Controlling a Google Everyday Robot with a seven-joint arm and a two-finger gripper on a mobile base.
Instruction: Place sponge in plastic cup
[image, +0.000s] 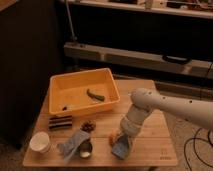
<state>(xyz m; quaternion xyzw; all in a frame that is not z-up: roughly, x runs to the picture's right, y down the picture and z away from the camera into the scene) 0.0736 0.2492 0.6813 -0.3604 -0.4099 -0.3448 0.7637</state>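
White arm reaches in from right, elbow bent, forearm angled down; pincer low near tabletop.

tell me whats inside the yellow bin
The yellow bin holds a green curved item and a small dark bit near its front left; its near wall hides some floor. The gripper still has the sponge.

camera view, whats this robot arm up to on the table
A white robot arm reaches down to the front of the wooden table. Its tool sits low with a small flat blue-grey sponge, beside an orange ball. The sponge is still in the opening gripper, not yet in any cup. A yellow plastic bin stands behind.
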